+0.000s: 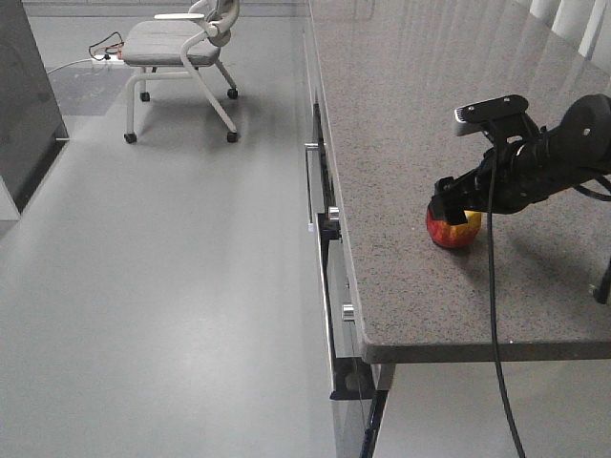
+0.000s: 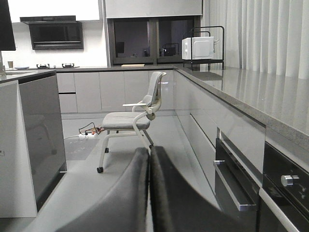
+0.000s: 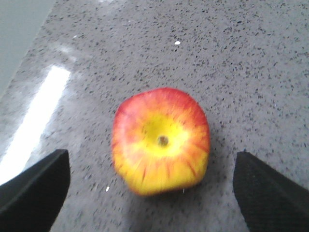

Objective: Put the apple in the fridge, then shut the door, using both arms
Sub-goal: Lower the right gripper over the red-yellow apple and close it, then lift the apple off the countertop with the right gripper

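The apple (image 1: 454, 231) (image 3: 161, 140), red with a yellow centre, rests on the speckled grey counter (image 1: 430, 114) near its front edge. My right gripper (image 1: 452, 204) (image 3: 150, 158) hangs open just above it. One black fingertip (image 3: 43, 183) is on each side of the fruit, and neither touches it. My left gripper (image 2: 149, 151) is shut with nothing in it. It points down the aisle towards a chair and does not show in the front view. A dark grey slab with a white edge (image 1: 24, 105) (image 2: 41, 135) stands at the left. I cannot tell whether it is the fridge or its door.
A grey office chair (image 1: 181, 43) (image 2: 133, 121) stands in the aisle with a power strip and cables (image 2: 87, 133) beside it. Drawers and an oven with handles (image 1: 329, 224) (image 2: 231, 188) line the counter front. A white microwave (image 2: 198, 47) sits at the far end.
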Robot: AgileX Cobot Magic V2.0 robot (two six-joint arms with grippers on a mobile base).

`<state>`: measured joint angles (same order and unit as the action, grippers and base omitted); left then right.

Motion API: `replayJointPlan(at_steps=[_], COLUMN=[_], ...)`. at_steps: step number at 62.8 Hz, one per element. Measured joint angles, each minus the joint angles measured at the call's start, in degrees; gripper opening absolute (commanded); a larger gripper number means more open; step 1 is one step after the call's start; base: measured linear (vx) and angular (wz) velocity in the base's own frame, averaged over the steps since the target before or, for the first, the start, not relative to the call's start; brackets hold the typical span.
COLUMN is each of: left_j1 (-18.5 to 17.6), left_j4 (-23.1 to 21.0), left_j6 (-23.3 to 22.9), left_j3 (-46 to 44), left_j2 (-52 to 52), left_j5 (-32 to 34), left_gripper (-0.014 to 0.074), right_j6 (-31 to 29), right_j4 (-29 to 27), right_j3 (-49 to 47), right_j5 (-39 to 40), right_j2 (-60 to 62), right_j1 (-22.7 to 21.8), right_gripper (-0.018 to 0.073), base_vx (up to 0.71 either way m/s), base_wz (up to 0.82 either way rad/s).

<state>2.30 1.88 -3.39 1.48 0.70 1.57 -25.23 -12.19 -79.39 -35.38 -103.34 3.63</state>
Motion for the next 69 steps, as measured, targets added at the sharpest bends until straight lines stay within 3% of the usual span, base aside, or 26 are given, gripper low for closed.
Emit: replayJointPlan(at_steps=[22, 40, 57, 69], left_j1=[0.00, 0.00, 0.00, 0.00], left_j4=[0.00, 0.00, 0.00, 0.00], left_j6=[0.00, 0.00, 0.00, 0.00], left_j3=[0.00, 0.00, 0.00, 0.00], left_j2=[0.00, 0.00, 0.00, 0.00], left_j5=[0.00, 0.00, 0.00, 0.00], left_gripper=[-0.0006, -0.0006, -0.0006, -0.0006], right_j6=[0.14, 0.18, 0.18, -2.38], right_j4=[-0.01, -0.45, -3.17, -8.49], right_j3=[-3.76, -3.80, -3.80, -3.80], right_j5=[3.88, 4.10, 0.07, -5.49], right_j2=[-8.46, -9.55, -4.90, 2.14], right_j1=[0.00, 0.00, 0.00, 0.00], right_gripper=[0.0569, 0.0396, 0.0421, 0.0422], base_vx=[0.00, 0.00, 0.00, 0.00], base_wz=[0.00, 0.00, 0.00, 0.00])
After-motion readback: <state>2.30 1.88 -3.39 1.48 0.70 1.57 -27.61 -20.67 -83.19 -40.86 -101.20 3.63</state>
